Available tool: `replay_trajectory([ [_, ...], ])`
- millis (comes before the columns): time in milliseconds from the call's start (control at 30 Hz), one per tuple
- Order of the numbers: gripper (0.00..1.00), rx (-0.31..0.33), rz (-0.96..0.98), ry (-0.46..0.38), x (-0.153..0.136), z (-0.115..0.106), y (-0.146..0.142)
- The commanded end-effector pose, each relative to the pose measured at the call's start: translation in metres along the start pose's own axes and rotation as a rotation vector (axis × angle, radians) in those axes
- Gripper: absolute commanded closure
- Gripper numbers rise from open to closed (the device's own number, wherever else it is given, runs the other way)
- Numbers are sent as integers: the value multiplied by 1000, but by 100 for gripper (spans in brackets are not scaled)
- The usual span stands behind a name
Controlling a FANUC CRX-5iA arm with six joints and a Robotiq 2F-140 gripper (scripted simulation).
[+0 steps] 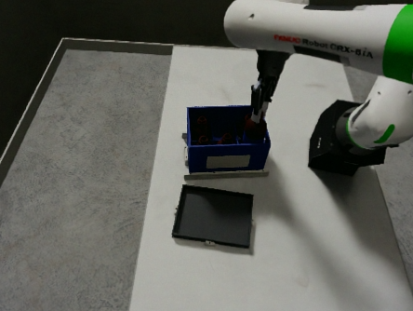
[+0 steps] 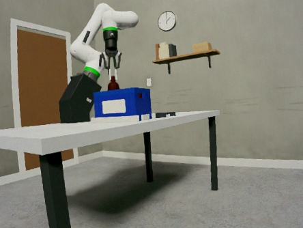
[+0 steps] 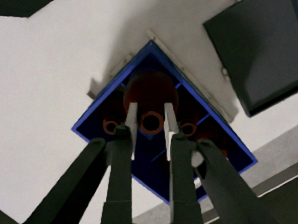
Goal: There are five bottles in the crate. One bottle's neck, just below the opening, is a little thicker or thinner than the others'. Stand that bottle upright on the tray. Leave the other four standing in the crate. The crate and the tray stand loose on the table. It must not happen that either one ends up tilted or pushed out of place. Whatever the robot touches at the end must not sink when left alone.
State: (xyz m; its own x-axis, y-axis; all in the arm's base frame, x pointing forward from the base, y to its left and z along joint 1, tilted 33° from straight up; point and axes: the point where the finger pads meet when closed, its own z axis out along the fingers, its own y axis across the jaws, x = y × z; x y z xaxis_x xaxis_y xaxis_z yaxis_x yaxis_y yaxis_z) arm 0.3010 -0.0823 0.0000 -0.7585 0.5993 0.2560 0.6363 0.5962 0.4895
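Blue crate (image 1: 197,160) (image 2: 133,107) (image 3: 235,136): red bottles (image 1: 226,141) (image 3: 188,123) | tool (image 1: 259,115) (image 2: 112,77) (image 3: 150,114): gripping raised bottle (image 1: 255,129) (image 2: 113,85) (image 3: 150,92) by neck, shoulder above rim

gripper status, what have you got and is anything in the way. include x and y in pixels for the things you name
gripper (image 1: 259,117) (image 2: 113,75) (image 3: 150,114) shut on a bottle (image 1: 254,130) (image 2: 113,84) (image 3: 150,94) by the neck, shoulders above crate (image 1: 196,161) (image 2: 136,102) (image 3: 239,142) rim, crate walls around its lower part, tray (image 1: 214,216) (image 2: 161,115) (image 3: 265,60) bare

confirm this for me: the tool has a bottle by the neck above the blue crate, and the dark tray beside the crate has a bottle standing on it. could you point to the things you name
The tray (image 1: 214,216) has no bottle standing on it, as the top view shows. The rest stands: the tool (image 2: 113,73) has a bottle (image 2: 113,84) by the neck above the blue crate (image 1: 195,160) (image 2: 138,106).
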Motion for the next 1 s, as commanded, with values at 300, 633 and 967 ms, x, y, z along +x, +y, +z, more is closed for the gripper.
replay_trajectory([
  [300, 90, 0, 0, -1, 0, -7, 0],
  [633, 90, 0, 0, -1, 0, -8, 0],
  [967, 90, 0, 0, -1, 0, -8, 0],
])
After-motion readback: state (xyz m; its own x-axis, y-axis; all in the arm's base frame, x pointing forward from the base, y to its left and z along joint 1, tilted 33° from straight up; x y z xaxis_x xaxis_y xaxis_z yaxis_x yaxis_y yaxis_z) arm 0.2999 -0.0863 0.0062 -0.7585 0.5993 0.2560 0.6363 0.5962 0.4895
